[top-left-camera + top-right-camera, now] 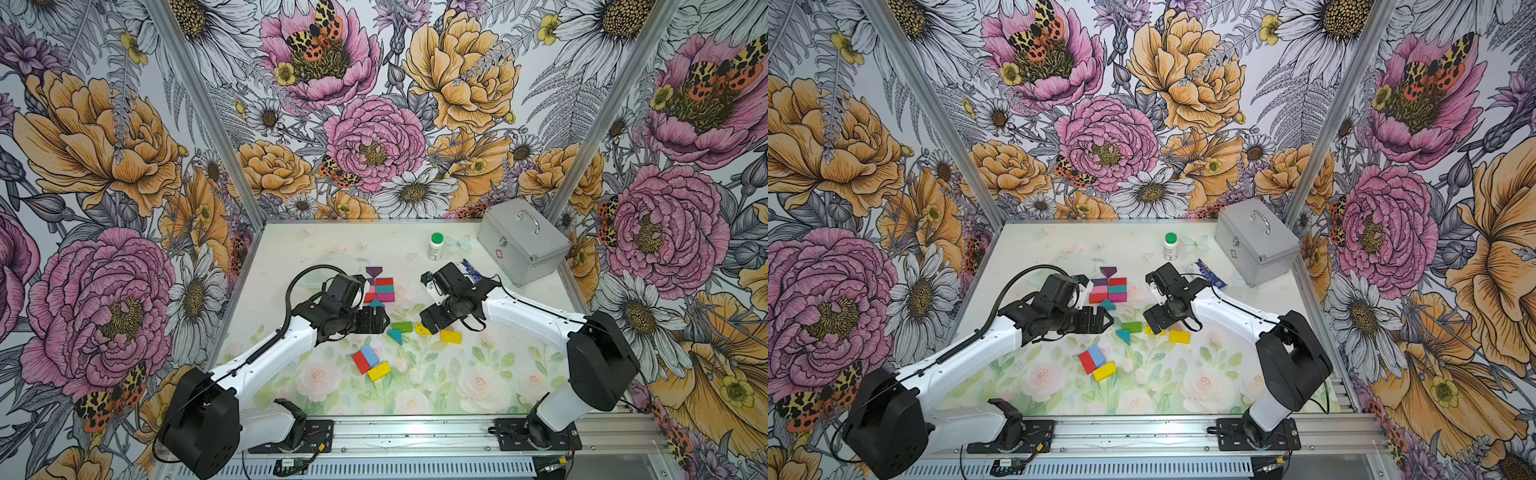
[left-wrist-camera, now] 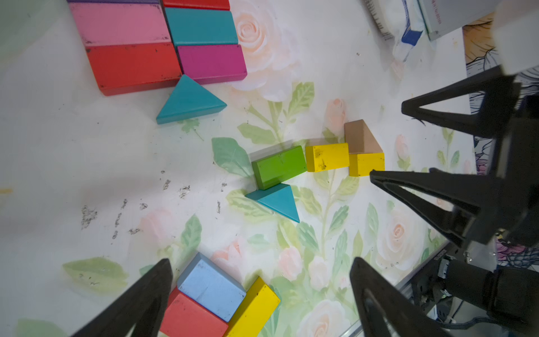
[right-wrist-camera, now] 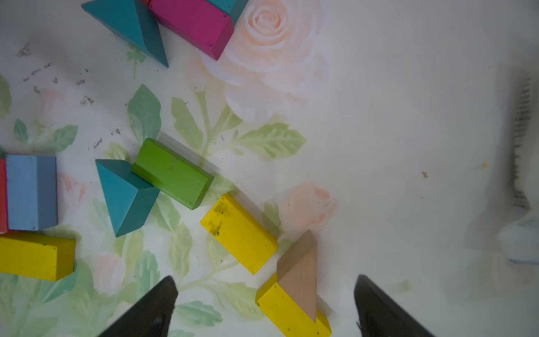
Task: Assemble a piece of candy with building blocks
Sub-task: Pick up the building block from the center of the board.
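We judge the candy to be well past halfway. Its body, a slab of painted wooden rectangles (image 1: 379, 289), lies flat on the far middle of the flower-printed tabletop (image 1: 478, 374). It is two columns pressed together, with a pink rectangle (image 2: 119, 24) and a red rectangle (image 2: 134, 68) beside a teal rectangle (image 2: 201, 26) and a magenta rectangle (image 2: 211, 62), and another row beyond them. At the far end a purple triangle (image 1: 374, 271) points toward the slab as one wrapper twist. At the near end a teal triangle (image 2: 189, 100) touches the seam with its tip. What is left, we think, is finishing that near twist, and perhaps little else. The spare pieces lie closer to the arms' bases. A green rectangle (image 2: 278, 166) touches a second teal triangle (image 2: 277, 201). Next come an inner yellow rectangle (image 2: 326, 157) and an outer yellow rectangle (image 2: 366, 164) with a tan wooden triangle (image 2: 361, 137) against it. Closest of all is a tight trio of red, light blue and yellow blocks (image 1: 370, 356). The left gripper (image 2: 260, 264) hangs just beside the slab's near end, jaws spread wide with nothing between them. The right gripper (image 3: 265, 279) is spread wide too, over the outer yellow rectangle and the tan wooden triangle. It has hold of nothing, though we cannot tell whether a fingertip grazes the yellow.
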Controlling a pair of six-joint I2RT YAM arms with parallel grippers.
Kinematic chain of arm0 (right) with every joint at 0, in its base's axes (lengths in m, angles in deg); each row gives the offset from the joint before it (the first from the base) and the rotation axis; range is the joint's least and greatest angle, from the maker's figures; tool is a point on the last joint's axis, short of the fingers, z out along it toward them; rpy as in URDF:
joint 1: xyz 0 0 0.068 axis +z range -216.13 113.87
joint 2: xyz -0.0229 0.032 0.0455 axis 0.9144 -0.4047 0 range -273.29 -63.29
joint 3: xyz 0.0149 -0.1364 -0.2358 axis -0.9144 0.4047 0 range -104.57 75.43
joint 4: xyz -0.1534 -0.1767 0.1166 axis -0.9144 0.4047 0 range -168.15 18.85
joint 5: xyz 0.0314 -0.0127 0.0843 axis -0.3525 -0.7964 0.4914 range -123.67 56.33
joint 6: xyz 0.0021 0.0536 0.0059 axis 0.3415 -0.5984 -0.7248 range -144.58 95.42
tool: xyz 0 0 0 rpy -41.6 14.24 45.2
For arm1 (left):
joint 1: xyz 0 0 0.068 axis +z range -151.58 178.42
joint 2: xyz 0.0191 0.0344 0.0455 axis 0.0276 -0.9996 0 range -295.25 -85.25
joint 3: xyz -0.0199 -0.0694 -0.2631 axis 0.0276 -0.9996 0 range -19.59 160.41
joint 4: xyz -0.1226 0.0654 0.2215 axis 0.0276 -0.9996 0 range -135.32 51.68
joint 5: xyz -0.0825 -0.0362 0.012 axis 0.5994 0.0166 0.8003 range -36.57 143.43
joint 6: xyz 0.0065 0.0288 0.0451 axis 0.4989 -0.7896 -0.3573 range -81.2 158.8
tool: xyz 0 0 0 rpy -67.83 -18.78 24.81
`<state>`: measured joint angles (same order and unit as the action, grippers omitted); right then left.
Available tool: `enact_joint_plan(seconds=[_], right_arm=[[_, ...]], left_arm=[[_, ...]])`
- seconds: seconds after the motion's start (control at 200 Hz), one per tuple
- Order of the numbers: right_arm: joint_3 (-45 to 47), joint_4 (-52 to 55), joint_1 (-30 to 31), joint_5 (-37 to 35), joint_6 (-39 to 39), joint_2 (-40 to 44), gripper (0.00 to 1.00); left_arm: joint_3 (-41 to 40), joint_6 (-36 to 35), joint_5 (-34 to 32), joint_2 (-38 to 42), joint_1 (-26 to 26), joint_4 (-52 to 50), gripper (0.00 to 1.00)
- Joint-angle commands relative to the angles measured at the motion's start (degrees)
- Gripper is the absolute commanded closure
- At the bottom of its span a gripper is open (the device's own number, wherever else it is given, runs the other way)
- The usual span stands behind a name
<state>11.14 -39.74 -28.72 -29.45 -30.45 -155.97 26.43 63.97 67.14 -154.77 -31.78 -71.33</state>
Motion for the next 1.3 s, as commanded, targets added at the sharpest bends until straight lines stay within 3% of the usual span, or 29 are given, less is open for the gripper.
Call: enact_joint_plan(seconds=[0.0, 0.285, 0.851, 1.171, 1.296], right_arm=[[-4.3, -0.1, 0.9, 5.9, 7.0, -3.8, 0.12], [-10.7, 0.1, 2.6, 5.8, 12.1, -13.9, 0.14], [-15.7, 0.0, 4.9, 5.4, 19.5, -22.0, 0.15], [-17.0, 0.0, 6.9, 6.9, 21.2, -24.3, 0.33], [-16.7, 0.1, 7.1, 6.6, 21.5, -24.2, 0.49]], left_arm=[[-2.3, 2.8, 4.2, 4.5, 2.7, 1.0, 0.05], [-5.5, 3.6, 8.6, 9.9, 8.7, 0.1, 0.01], [-7.8, 6.1, 9.0, 11.2, 7.0, 0.1, 0.01], [-8.0, 6.1, 8.6, 11.6, 8.2, 0.2, 0.01], [-8.1, 6.0, 8.8, 11.8, 8.4, 0.2, 0.01]])
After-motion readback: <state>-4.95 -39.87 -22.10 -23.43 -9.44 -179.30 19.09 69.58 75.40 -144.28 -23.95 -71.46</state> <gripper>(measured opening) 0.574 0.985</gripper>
